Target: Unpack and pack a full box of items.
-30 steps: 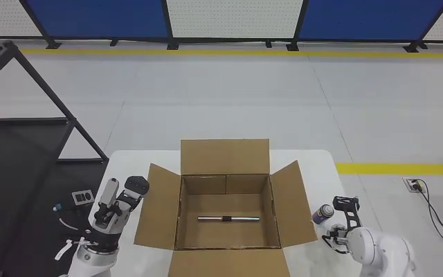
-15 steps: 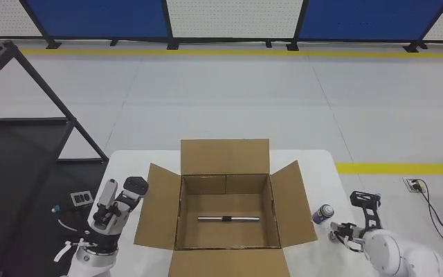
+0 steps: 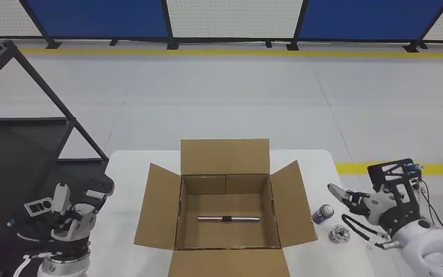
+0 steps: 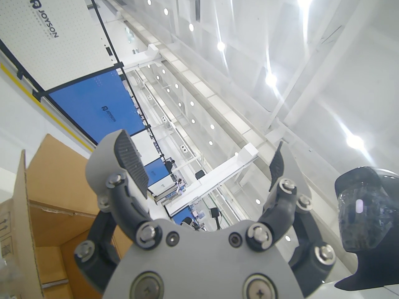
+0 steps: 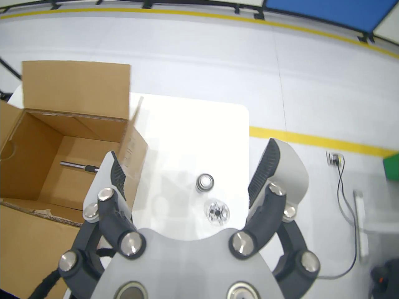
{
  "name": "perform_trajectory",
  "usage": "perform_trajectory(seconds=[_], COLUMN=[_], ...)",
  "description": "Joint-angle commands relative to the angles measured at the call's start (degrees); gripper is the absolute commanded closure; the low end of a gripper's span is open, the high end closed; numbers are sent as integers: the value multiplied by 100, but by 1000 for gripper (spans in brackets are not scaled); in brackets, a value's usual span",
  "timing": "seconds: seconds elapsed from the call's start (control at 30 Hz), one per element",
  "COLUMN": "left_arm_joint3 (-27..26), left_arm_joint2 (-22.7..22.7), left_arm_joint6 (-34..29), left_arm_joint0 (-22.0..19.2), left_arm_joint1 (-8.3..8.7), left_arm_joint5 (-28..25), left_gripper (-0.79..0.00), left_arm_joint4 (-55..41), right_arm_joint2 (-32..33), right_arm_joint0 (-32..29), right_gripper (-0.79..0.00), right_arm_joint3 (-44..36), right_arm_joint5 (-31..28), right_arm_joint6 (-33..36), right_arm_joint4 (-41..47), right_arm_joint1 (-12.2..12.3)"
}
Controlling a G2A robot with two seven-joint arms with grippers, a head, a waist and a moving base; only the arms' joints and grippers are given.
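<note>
I'm reading the right gripper [image 5: 192, 157] as wide open: its fingers are standing well apart with nothing between the pads, hanging above the white tabletop [image 5: 187, 116]. In line with the gap between those fingers, a small can [image 5: 204, 182] is standing upright on the tabletop. A round metal part [image 5: 216, 212] is lying just beside it, on the side nearer the wrist. I can't tell whether the two are touching.

The cardboard box [image 3: 225, 156] is sitting with all four flaps folded outward, off to the side of the right fingers, past the one nearer it. A slim metal rod [image 3: 228, 219] is lying flat on the box floor.

The left gripper [image 4: 201, 154] is pointing up toward the ceiling [image 4: 280, 32]. Its fingers are likewise spread and holding nothing, and a box flap is showing just beside one of them.
</note>
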Motion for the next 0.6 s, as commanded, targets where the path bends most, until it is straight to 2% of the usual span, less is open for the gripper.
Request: perform_trajectory(seconds=[0.0, 0.13, 0.3, 0.4, 0.57], left_arm_joint3=[27, 24, -9, -33, -24], left_arm_joint2=[-154, -348, -487, -532, -586], left_arm_joint6=[10, -19, -101, -167, -283], left_arm_joint0=[153, 385, 520, 564, 598], left_arm_joint1=[-3, -11, -16, -18, -18], left_arm_joint5=[-117, -304, -392, -415, -414], left_gripper=[-785, -785, -785, -785, -785], left_arm_joint4=[-156, -404, -594, -673, -770], right_arm_joint2=[-506, -1627, -3113, -3861, -4664], right_arm_joint0=[463, 1135, 1656, 1954, 2388], right_gripper=[-785, -785, -785, -785, -785], right_arm_joint3=[-1, -1, 31, 555, 1594], right_arm_joint5=[-110, -175, 1, 275, 929], right_arm_joint6=[268, 890, 1810, 1934, 1801], right_arm_joint4=[-131, -207, -859, -1234, -1690], right_arm_joint1=[31, 47, 20, -41, -183])
